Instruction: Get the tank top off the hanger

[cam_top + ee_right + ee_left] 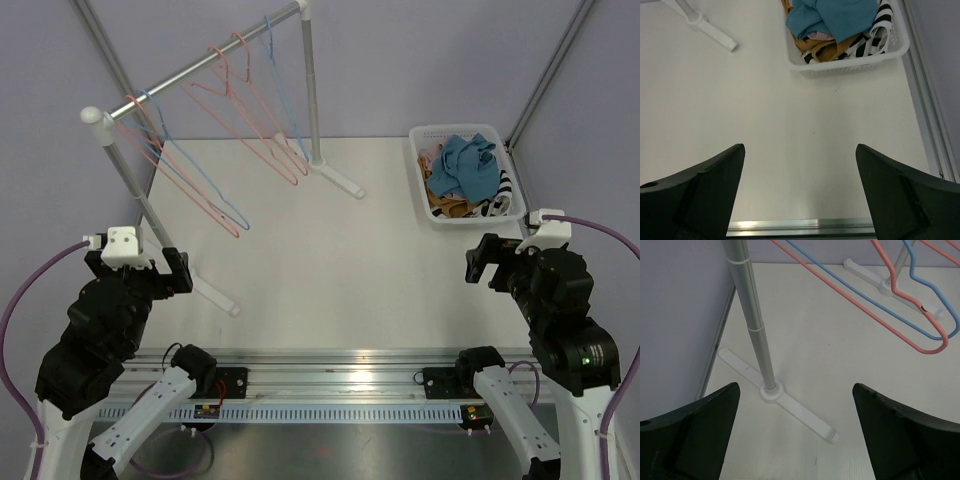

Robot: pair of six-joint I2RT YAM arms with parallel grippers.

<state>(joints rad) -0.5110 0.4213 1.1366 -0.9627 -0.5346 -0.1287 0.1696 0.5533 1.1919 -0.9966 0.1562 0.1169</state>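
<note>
A white table (pixel 300 260) stands between pale lilac walls (pixel 420 60), with a clothes rack (pixel 200 62) set slantwise across its far left part. The pink and blue wire hangers (pixel 250 110) on the rail are all bare: no cloth hangs on any of them. The tank top cannot be picked out as such. The only clothes in view are heaped in the white basket (pixel 415 165) at the far right, a blue garment (pixel 468 165) on top of striped, mustard and pink pieces, and it may be among them, though that cannot be told.

The left gripper (pixel 795 385) hangs well above the table at the near left, jaws spread wide with nothing between them, looking at the rack's near post (pixel 756 330) and its foot. The right gripper (pixel 800 146) is likewise spread and empty over bare table, near the basket.

Judged from this, the hanger work looks done, or there is nothing here to take off. The sound thing now is to check each hanger along the rail before calling it finished. Should the left arm reach up, it ought to rise clear of the post, since a knock there would set the hangers swinging and could tip the light rack
</note>
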